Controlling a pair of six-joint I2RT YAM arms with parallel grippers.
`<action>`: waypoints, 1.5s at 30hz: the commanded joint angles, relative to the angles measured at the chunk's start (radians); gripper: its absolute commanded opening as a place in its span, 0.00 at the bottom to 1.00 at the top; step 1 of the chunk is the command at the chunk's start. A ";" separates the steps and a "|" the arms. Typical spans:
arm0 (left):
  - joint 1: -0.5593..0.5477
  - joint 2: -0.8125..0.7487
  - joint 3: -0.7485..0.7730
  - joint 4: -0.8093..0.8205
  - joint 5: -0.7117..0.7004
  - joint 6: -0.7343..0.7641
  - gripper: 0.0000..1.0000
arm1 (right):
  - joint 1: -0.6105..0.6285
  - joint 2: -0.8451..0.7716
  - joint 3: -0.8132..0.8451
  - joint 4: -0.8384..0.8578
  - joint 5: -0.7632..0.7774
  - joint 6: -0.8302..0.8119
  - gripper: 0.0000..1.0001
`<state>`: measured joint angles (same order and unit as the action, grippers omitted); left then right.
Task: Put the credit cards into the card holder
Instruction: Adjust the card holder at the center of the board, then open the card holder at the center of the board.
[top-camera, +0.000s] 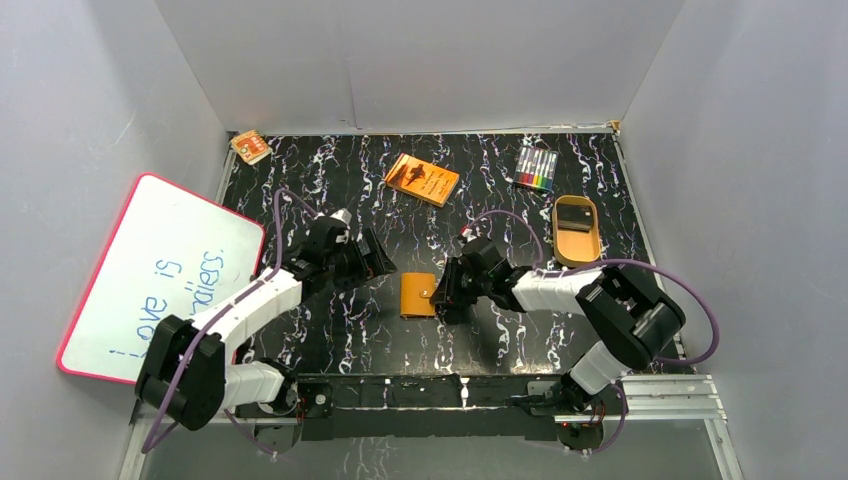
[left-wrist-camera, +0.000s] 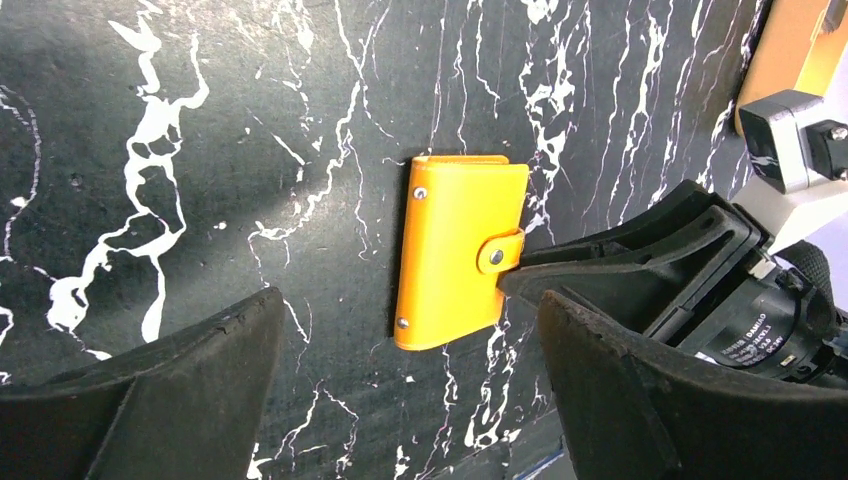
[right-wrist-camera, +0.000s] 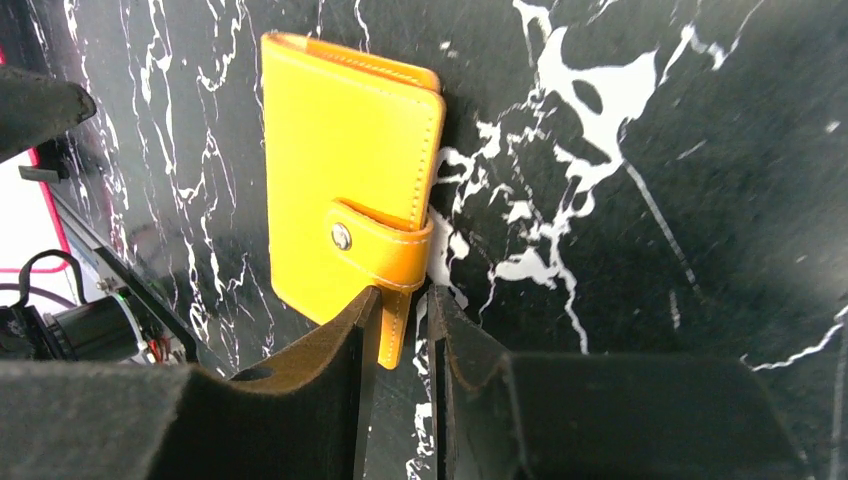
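The card holder, lying snapped shut on the tabletop, is straddled at its tab by the near-closed right hand, grip unclear, the left hand gaping empty; as the opening step, the tab must next be unsnapped.

- Orange leather card holder: plain bright orange, silver snap stud.
- Marble-look tabletop under it: black, white veins.
- Rectangular whiteboard left of it: white, pink-red rim, blue handwriting.
- Thin orange book beyond it: black print.
- Oval tan tray to its right: holds a small black rectangular card.
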<state>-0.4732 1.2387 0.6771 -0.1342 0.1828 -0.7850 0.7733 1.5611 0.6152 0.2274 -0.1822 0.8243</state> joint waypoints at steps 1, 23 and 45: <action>-0.001 0.071 0.030 0.016 0.139 0.077 0.91 | 0.037 -0.043 -0.040 0.022 0.054 0.038 0.32; -0.040 0.156 -0.058 0.175 0.212 0.020 0.84 | -0.028 0.028 0.162 -0.148 0.080 -0.052 0.41; -0.062 0.297 -0.028 0.202 0.158 -0.015 0.66 | -0.042 0.195 0.334 -0.188 -0.083 -0.166 0.37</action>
<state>-0.5283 1.5018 0.6427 0.1064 0.3837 -0.8099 0.7334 1.7598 0.9065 0.0547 -0.2434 0.6978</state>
